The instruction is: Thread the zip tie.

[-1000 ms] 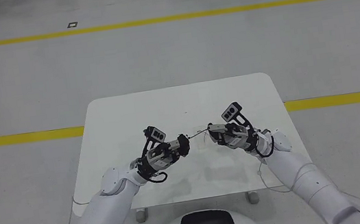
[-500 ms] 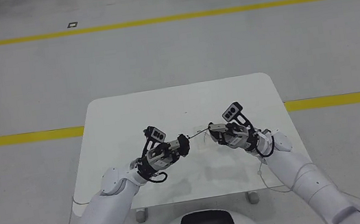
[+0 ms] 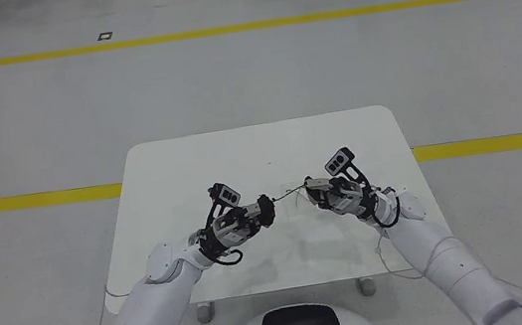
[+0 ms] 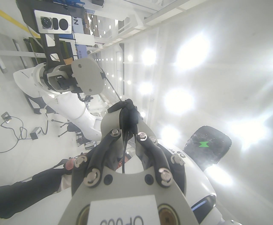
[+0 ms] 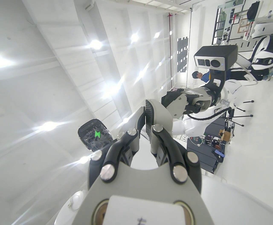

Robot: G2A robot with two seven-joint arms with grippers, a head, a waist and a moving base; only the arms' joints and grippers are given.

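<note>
Zip tie (image 3: pixel 287 192) spans left pincer (image 3: pixel 266 209) to right pincer (image 3: pixel 310 188)

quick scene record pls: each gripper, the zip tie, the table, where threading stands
left gripper: shut on the zip tie, held above the table
right gripper: shut on the tie's other end, facing the left gripper
zip tie: thin, black, spanning the gap between the grippers, off the table
threading: no closed loop visible; tie too thin to tell more

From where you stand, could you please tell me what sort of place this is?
Probably a robotics lab or workshop hall: yellow floor lines, a white table standing on open floor, and loose cables lying on the ground.
</note>
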